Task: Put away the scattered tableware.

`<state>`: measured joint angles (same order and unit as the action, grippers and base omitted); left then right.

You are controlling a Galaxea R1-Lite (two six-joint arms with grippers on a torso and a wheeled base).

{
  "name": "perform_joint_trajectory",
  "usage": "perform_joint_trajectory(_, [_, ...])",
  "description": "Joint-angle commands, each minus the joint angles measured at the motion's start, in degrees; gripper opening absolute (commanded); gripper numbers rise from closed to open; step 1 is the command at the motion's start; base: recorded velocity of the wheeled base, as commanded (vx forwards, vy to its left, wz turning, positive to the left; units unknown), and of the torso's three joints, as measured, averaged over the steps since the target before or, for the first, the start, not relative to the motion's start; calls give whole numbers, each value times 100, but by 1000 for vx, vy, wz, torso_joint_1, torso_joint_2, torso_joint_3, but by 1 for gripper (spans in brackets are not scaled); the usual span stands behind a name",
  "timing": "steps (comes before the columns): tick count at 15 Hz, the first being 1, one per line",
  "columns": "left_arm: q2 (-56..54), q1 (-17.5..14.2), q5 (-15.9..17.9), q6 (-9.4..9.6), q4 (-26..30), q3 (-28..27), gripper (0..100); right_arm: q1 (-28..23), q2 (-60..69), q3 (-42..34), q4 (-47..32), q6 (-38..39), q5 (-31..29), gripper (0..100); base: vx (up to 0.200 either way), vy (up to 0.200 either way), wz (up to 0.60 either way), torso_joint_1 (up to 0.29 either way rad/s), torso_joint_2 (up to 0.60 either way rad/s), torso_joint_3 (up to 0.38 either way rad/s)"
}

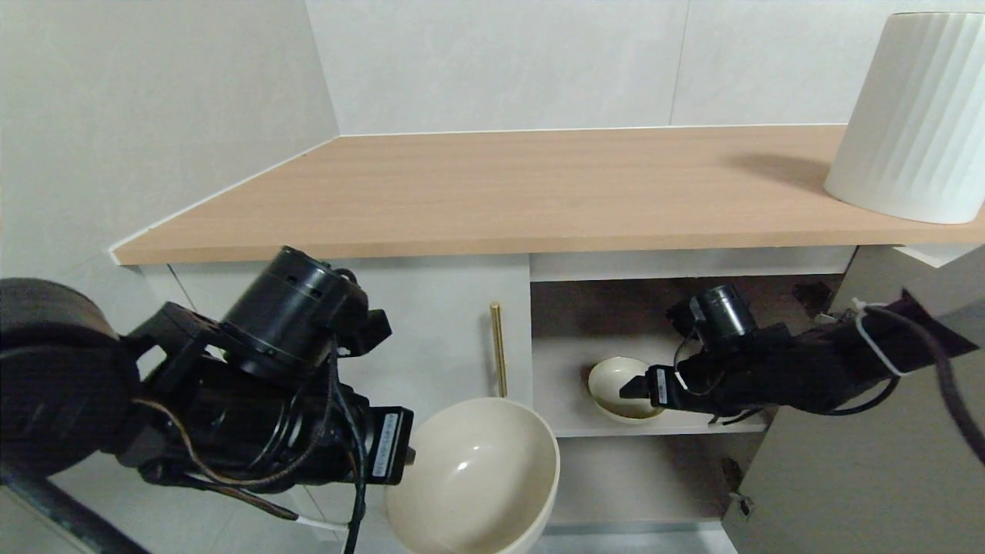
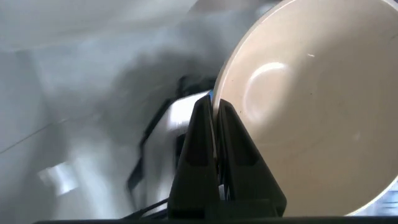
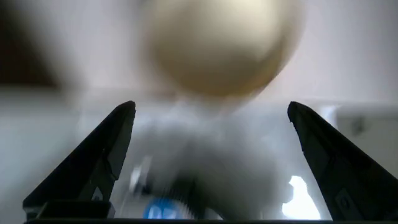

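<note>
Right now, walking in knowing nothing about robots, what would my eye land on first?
Probably the big cream bowl, pinched by its rim in the left gripper in front of the closed cabinet door. Next, the right gripper, open, inside the open cabinet by a smaller bowl on the shelf. A tall white ribbed container stands on the wooden countertop at the right.
</note>
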<state>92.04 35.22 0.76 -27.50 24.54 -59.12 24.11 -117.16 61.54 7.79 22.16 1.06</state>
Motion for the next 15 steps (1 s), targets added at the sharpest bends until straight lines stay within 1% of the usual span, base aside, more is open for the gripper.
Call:
perform_joint_trajectory(1, [403,275,-181,-10,-81,217,0,551,1389,-204,-955,-186,483,100,0,0,0,0,0,0])
perform_joint_trajectory(3, [666,433,-339,-10,-239,349,0,770,1890,-283,-1570,-564,773,100,0,0,0,0,0,0])
perform_joint_trajectory(5, [807,521,-374,-18,-265,367,0,955,2145,-415,-1649,-696,931,100,0,0,0,0,0,0])
perform_joint_trajectory(6, [947,574,-383,-27,-274,367,0,1227,2330,-538,-1667,-731,975,100,0,0,0,0,0,0])
perform_joint_trajectory(7, [974,583,-383,-36,-283,358,0,1342,2347,-555,-1675,-731,975,100,0,0,0,0,0,0])
perform_joint_trajectory(8, [1062,635,-383,-80,-389,358,0,1570,2338,-582,-1684,-722,975,100,0,0,0,0,0,0])
perform_joint_trajectory(10, [1132,706,-401,-326,-626,340,0,1913,2128,-608,-1684,-705,922,100,0,0,0,0,0,0])
perform_joint_trajectory(11, [1132,706,-401,-326,-626,340,0,1913,2128,-608,-1684,-705,922,100,0,0,0,0,0,0])
perform_joint_trajectory(12, [1132,706,-392,-379,-723,323,0,2106,1829,-599,-1667,-678,878,100,0,0,0,0,0,0])
perform_joint_trajectory(14, [1097,732,-392,-396,-723,296,0,2229,1539,-564,-1623,-643,588,100,0,0,0,0,0,0])
perform_joint_trajectory(15, [1079,732,-392,-405,-731,252,0,2282,1354,-529,-1561,-538,342,100,0,0,0,0,0,0])
